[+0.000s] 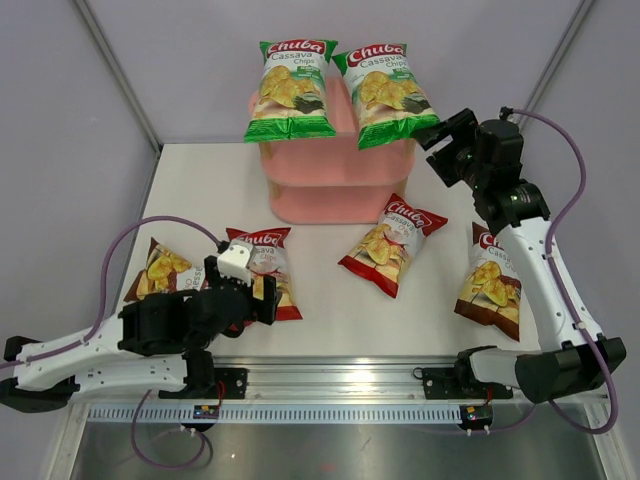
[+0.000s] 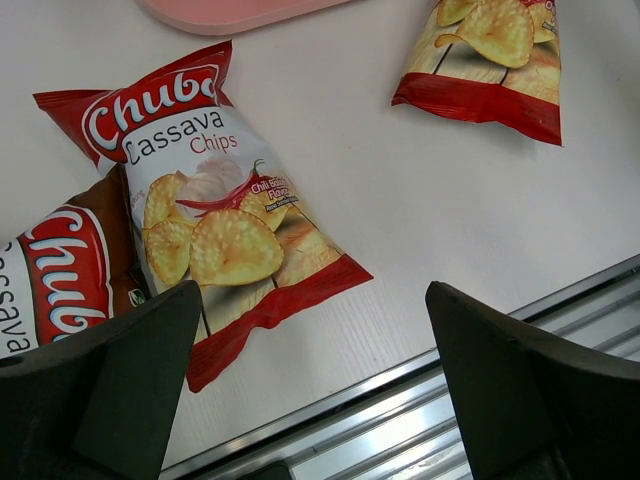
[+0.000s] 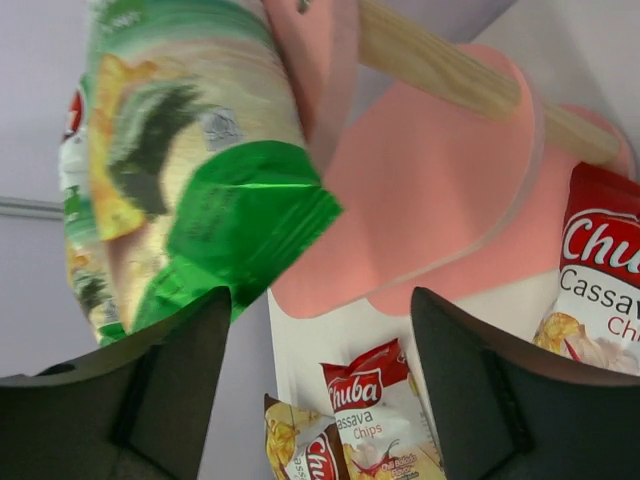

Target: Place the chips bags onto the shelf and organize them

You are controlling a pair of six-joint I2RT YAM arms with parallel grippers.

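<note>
Two green chips bags [image 1: 291, 90] [image 1: 385, 92] lie side by side on the top board of the pink shelf [image 1: 330, 195]. My right gripper [image 1: 440, 130] is open and empty, just right of the right green bag [image 3: 190, 170], level with the top board [image 3: 430, 190]. On the table lie a red bag [image 1: 265, 262] and a brown bag [image 1: 160, 270] at the left, a red bag [image 1: 392, 243] in the middle, and a brown bag [image 1: 492, 282] at the right. My left gripper [image 1: 262, 296] is open and empty, well above the near end of the left red bag [image 2: 215, 215].
A metal rail [image 1: 330, 385] runs along the table's near edge, under my left gripper [image 2: 315, 400]. A wooden shelf post [image 3: 450, 75] stands left of my right gripper [image 3: 320, 370]. The right arm [image 1: 540, 290] crosses over the right brown bag. Grey walls enclose the table.
</note>
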